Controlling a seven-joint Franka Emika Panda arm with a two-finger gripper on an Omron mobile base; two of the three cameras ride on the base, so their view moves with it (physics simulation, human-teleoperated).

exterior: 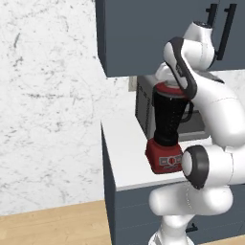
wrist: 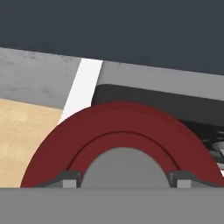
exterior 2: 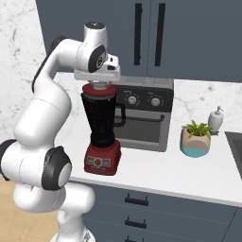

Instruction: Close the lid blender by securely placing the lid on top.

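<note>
The blender [exterior: 167,125] [exterior 2: 100,127], a dark jar with a side handle on a boxy red base, stands near the counter's left end. The round red lid [exterior: 169,89] [exterior 2: 98,90] [wrist: 122,127] sits level on the jar's mouth. My gripper [exterior 2: 98,84] [wrist: 122,178] points straight down onto it. In the hand view its two fingertips [wrist: 69,178] press against both sides of the lid's grey centre knob [wrist: 124,166], so it is shut on the lid. The jar's inside is hidden under the lid.
A grey toaster oven [exterior 2: 146,118] [exterior: 142,103] with knobs stands right behind the blender. Further right on the white counter [exterior 2: 165,172] are a potted plant [exterior 2: 196,138], a soap dispenser [exterior 2: 216,119] and a sink edge [exterior 2: 235,146]. Dark wall cabinets [exterior 2: 151,33] hang close above my hand.
</note>
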